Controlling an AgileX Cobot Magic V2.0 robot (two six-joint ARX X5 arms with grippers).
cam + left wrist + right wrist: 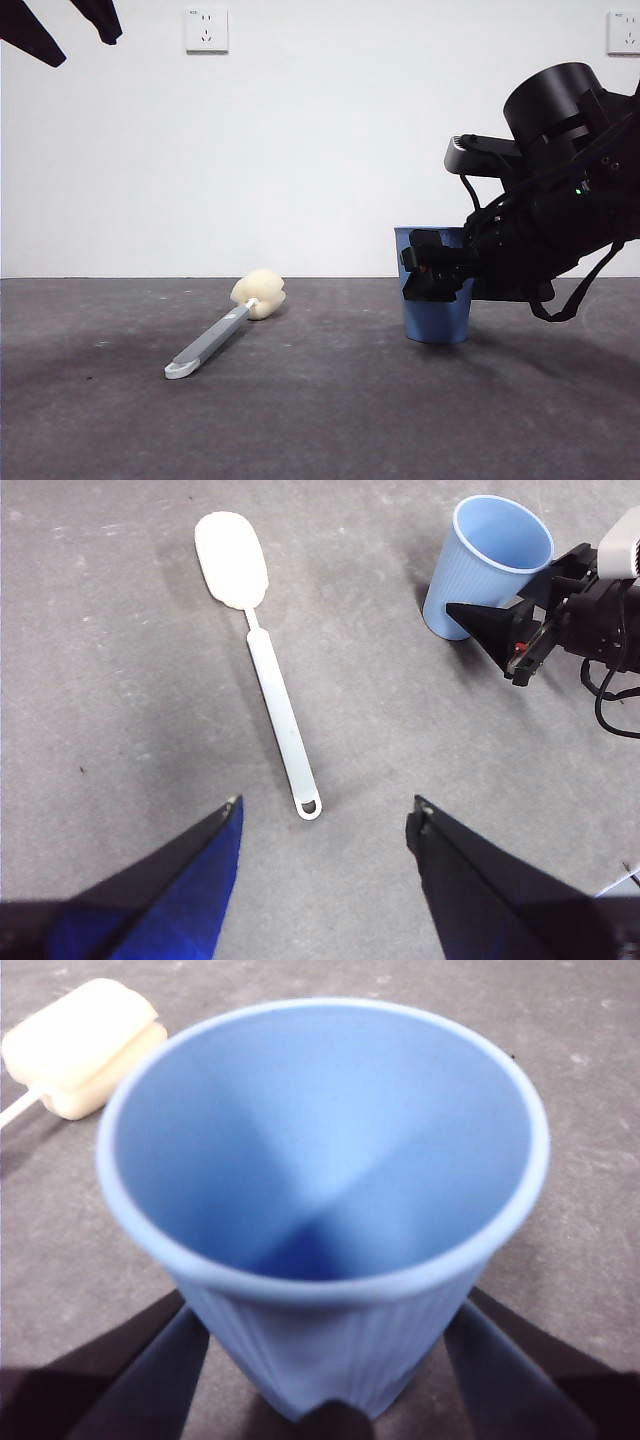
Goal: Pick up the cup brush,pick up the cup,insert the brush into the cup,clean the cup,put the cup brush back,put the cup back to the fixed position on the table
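The blue cup [437,315] stands upright on the dark bench [320,420], at the right. A black hand [436,267] comes in from the right edge, and its jaws are around the cup's side. To the left, well apart, the brush [228,325] lies flat with its sponge head toward the wall. Two black tips [60,25] show at the top left corner.

no text, label or number can be read; marks on the wall sockets [206,30] are too small.
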